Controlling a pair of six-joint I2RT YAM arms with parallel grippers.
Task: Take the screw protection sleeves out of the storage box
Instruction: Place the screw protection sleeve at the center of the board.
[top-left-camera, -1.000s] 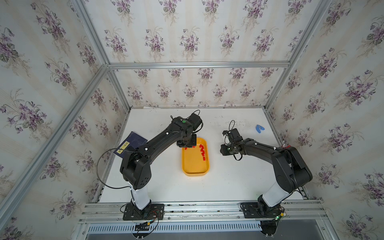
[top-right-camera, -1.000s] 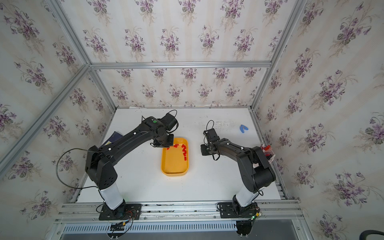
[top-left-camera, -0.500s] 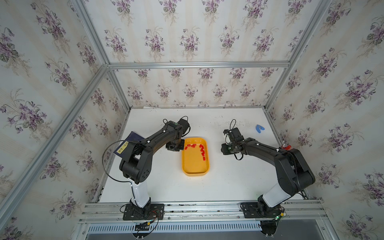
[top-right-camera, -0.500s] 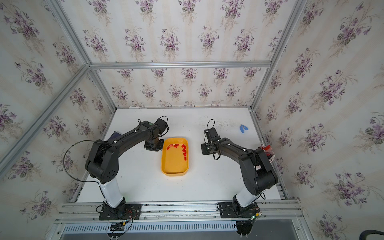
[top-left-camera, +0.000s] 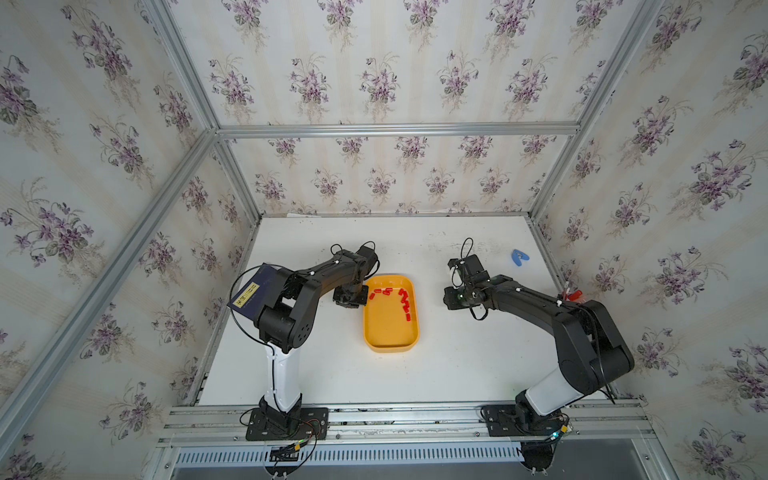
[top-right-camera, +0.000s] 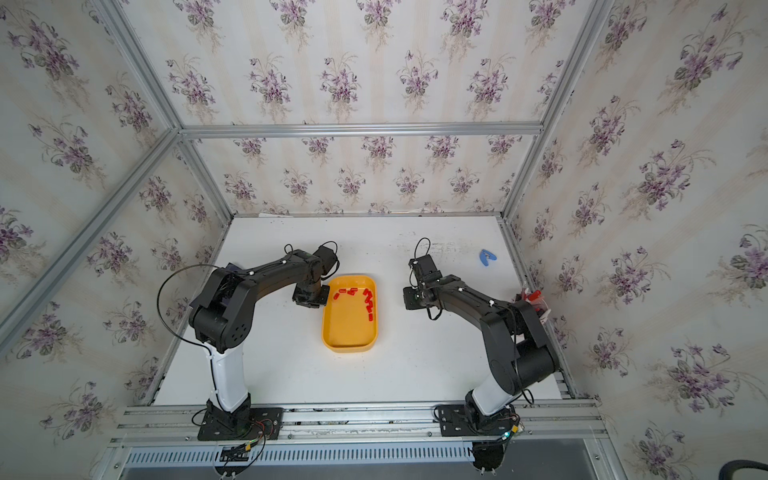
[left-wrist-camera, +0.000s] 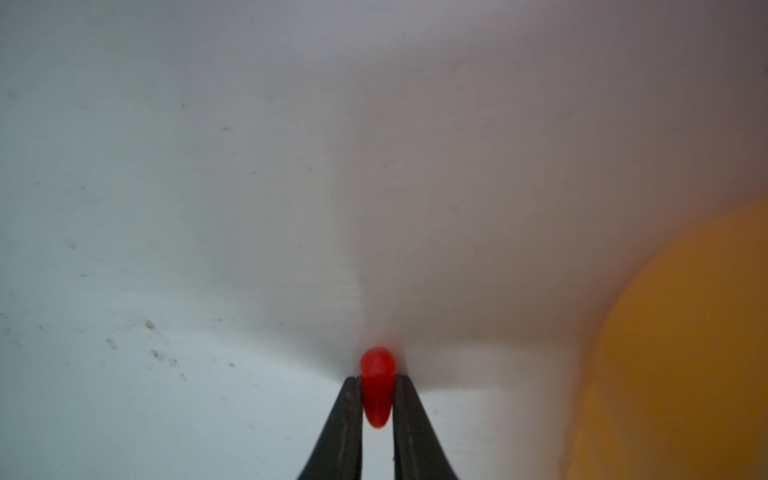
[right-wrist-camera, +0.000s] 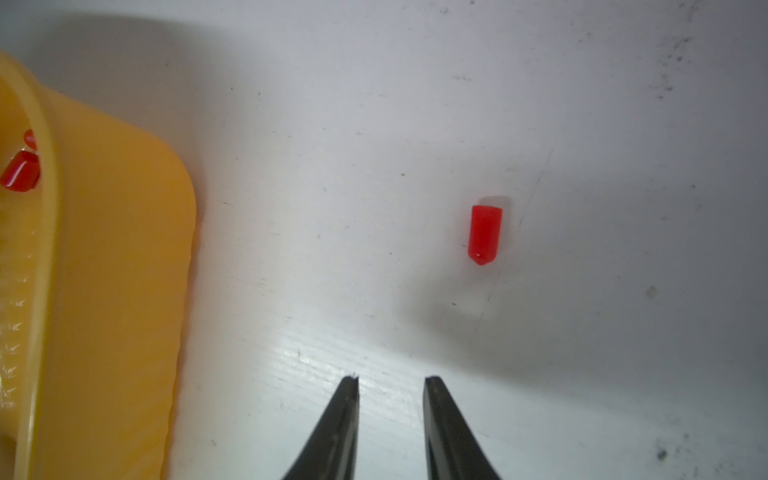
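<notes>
The yellow-orange storage box (top-left-camera: 390, 328) lies mid-table in both top views, with several red screw protection sleeves (top-left-camera: 404, 302) along its far and right inner sides. My left gripper (left-wrist-camera: 377, 379) is shut on one red sleeve (left-wrist-camera: 377, 386), low over the white table just left of the box (left-wrist-camera: 685, 353). In a top view the left gripper (top-right-camera: 308, 297) sits beside the box's far left corner. My right gripper (right-wrist-camera: 390, 378) is open and empty, right of the box (right-wrist-camera: 104, 270). One sleeve (right-wrist-camera: 484, 235) lies loose on the table ahead of it.
A dark navy booklet (top-left-camera: 253, 297) lies behind the left arm near the left wall. A small blue piece (top-left-camera: 518, 257) rests at the far right of the table. Red-capped items in a clear bag (top-left-camera: 573, 296) sit at the right edge.
My left arm has drawn back from over the box's far end to the table left of it, carrying a sleeve. The right arm has stayed put.
</notes>
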